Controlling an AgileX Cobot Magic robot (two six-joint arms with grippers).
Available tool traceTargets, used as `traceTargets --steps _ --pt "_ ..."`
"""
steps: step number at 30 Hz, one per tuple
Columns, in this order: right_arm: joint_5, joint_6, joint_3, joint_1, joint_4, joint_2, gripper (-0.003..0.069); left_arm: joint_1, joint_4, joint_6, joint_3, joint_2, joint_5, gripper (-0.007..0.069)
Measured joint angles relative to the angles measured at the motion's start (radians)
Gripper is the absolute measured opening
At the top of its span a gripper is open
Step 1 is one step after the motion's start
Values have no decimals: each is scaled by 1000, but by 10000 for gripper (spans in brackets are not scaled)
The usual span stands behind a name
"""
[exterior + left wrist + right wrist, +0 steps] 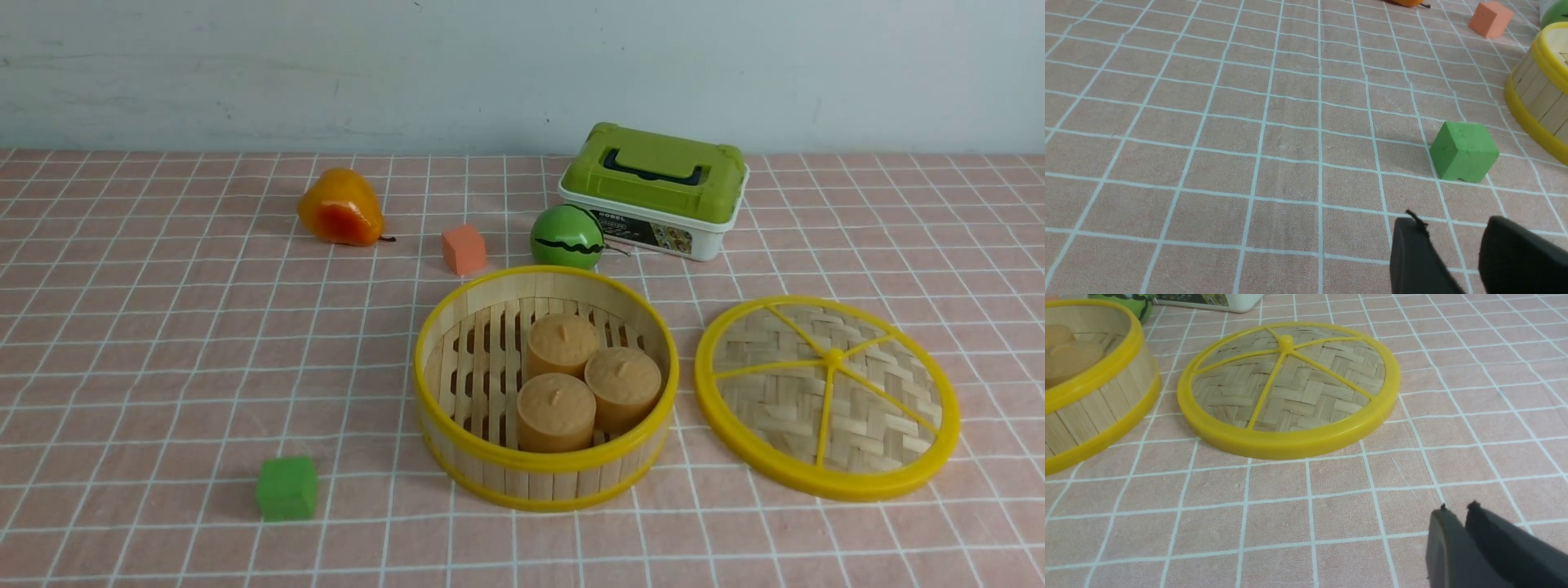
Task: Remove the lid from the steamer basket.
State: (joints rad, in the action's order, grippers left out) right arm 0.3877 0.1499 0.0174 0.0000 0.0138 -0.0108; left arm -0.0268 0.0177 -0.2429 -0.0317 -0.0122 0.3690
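Front view showing lid [826,397] lying on tabletop [163,367] beside steamer basket [545,390] (task looking done); right claw [1457,510] nearly clenched, grasping nothing, risking nudging lid if dipping.

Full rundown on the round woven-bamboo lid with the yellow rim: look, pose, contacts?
The round woven-bamboo lid is a flat disc of herringbone-woven strips inside a thick yellow plastic rim, with five thin yellow spokes meeting at a small centre knob. It is off the slat-walled, yellow-rimmed steamer basket, lying flat on the pink checked tablecloth to the basket's right, with a narrow gap between them. Only the cloth touches it. The right gripper is clear of it, holding nothing.
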Motion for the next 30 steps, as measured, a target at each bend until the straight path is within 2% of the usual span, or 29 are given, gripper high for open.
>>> traceTargets --steps 30 --pt "0 0 0 0 0 0 57 0 -23 0 0 0 0 239"
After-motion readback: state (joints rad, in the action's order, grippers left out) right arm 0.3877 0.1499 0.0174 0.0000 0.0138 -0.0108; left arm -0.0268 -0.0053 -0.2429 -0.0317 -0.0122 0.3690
